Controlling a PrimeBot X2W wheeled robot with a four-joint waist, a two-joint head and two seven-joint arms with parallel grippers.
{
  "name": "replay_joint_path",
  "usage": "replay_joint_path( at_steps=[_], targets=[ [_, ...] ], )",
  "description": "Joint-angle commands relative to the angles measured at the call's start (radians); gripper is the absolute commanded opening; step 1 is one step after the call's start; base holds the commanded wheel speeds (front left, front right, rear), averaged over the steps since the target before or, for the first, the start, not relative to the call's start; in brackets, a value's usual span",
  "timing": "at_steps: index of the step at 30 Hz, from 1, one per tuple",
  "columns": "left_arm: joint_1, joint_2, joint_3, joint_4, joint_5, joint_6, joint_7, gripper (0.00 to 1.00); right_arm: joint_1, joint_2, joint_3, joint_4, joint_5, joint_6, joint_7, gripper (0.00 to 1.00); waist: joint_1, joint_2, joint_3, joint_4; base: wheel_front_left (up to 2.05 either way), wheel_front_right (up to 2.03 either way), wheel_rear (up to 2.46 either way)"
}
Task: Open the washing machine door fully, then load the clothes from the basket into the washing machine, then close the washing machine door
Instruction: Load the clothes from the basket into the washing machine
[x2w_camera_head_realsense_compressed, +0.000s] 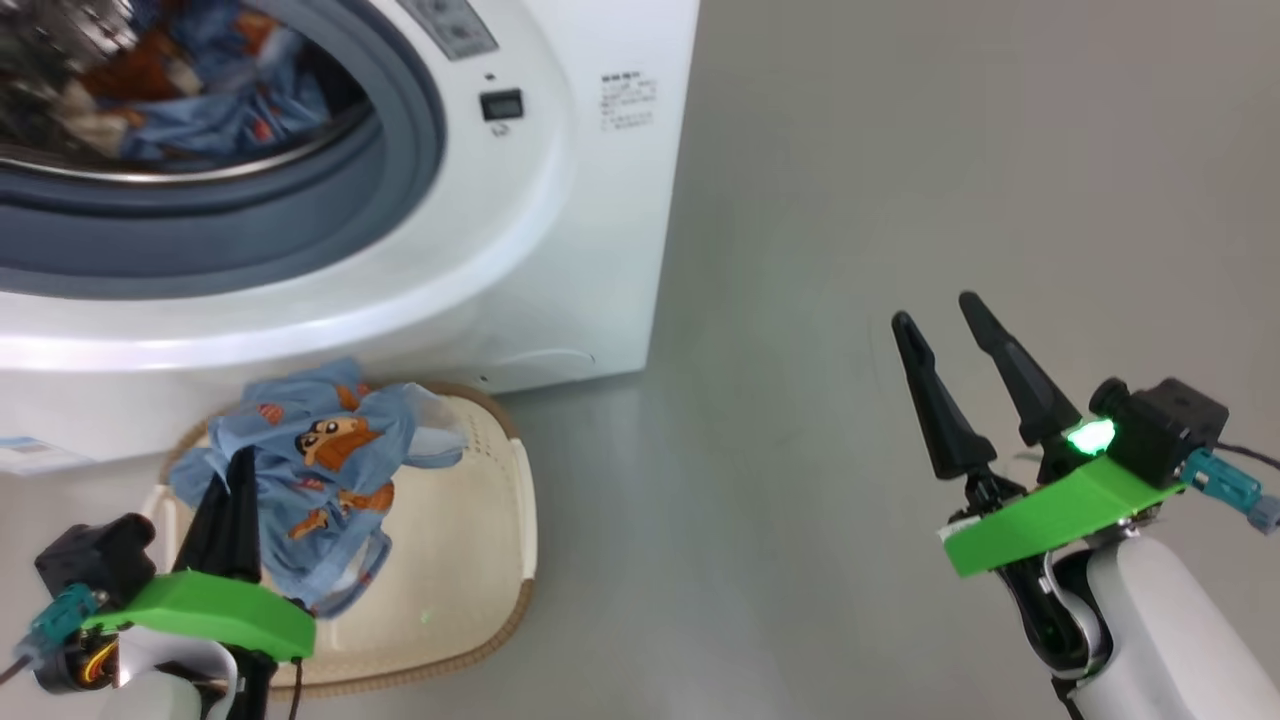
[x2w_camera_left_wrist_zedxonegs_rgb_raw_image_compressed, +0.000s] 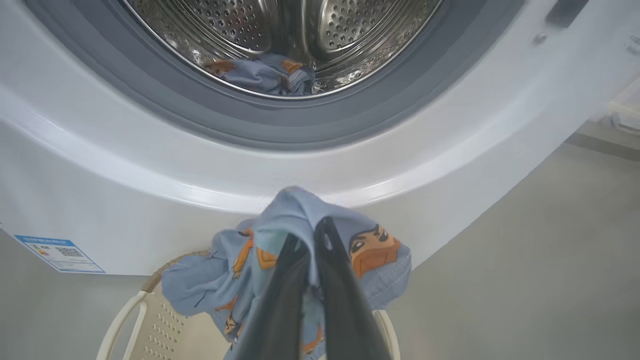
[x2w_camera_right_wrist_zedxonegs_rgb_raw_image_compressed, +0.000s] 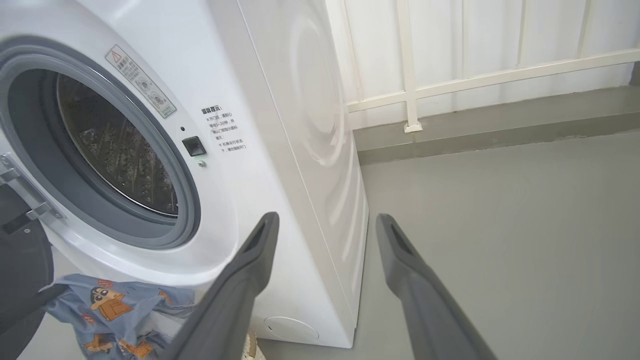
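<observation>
Half the perforated basket is hidden by soft blue printed clothes clamped in my left hand, just before the washing machine; more lie crumpled in its steel drum. My right hand, jaws apart, hangs right of the machine.

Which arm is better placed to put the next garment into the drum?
Left. The left gripper is shut on a blue garment just below the drum opening; the right gripper hangs open over the floor, off to the side.

The basket before the washing machine; clothes over it, in drum.
</observation>
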Motion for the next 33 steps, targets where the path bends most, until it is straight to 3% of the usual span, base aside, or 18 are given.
replay_joint_path(
  at_steps=[1,11,16,33],
  targets=[
    [0.010,0.021,0.038,-0.037,0.016,-0.002,-0.006,0.00,0.023,-0.010,0.012,-0.019,0.004,0.002,-0.012,1.00,0.0000,0.0000,-0.062,0.038,0.00,0.00,0.00],
    [0.074,-0.008,0.063,-0.220,0.085,0.004,-0.006,0.00,0.079,-0.022,0.008,-0.006,0.012,0.002,-0.012,1.00,0.0000,0.0000,-0.166,0.060,0.00,0.00,0.00],
    [0.097,-0.013,0.053,-0.290,0.107,0.029,0.000,0.00,0.106,-0.029,0.005,-0.003,0.013,0.002,-0.012,1.00,0.0000,0.0000,-0.205,0.067,0.00,0.00,0.00],
    [0.129,-0.005,0.046,-0.424,0.108,0.074,0.053,0.00,0.135,-0.053,-0.001,0.001,0.007,0.002,-0.012,1.00,0.0000,0.0000,-0.238,0.069,0.00,0.00,0.00]
  ],
)
